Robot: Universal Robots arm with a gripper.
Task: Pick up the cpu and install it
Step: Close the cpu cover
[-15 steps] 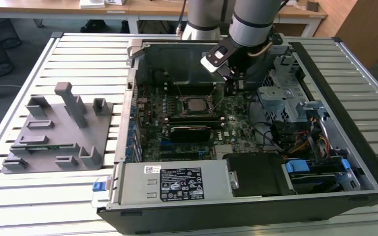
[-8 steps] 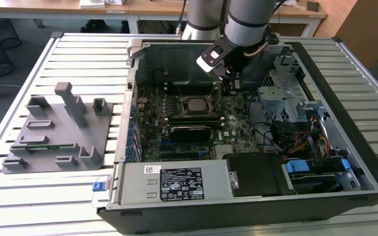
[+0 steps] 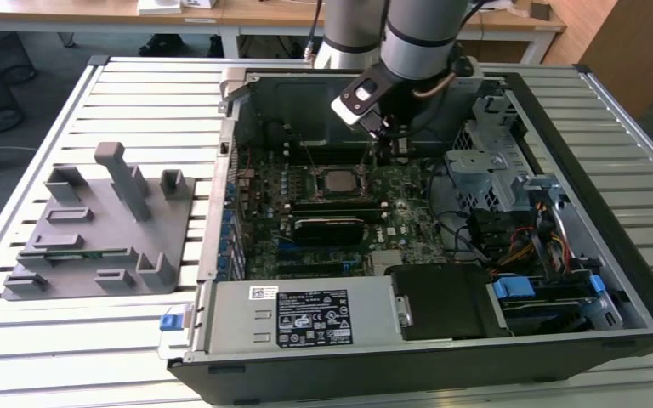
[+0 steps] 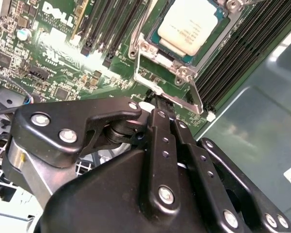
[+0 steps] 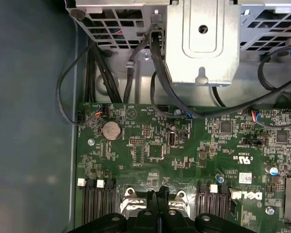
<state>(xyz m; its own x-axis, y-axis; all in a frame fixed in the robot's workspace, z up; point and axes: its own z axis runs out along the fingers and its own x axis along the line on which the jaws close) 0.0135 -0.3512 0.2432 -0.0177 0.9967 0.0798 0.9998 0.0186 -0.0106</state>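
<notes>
The cpu [image 4: 188, 26], a pale silver square chip, lies flat in the motherboard socket [image 3: 338, 181] inside the open computer case. A metal socket frame [image 4: 196, 93] runs around it. My gripper [image 4: 154, 103] hangs just beside the socket's edge with its black fingers pressed together and nothing visible between them. In the first wrist view the gripper [image 5: 160, 193] points down at the socket's metal rim. In the exterior view the gripper [image 3: 387, 155] stands at the far side of the socket, on the exterior view's right of the chip.
A grey plastic fixture [image 3: 99, 229] holding a green memory stick [image 3: 75, 252] sits on the slatted table at the exterior view's left. In the case, a metal drive cage [image 5: 203, 43], black cables [image 5: 68, 90] and memory slots [image 4: 242, 53] surround the socket.
</notes>
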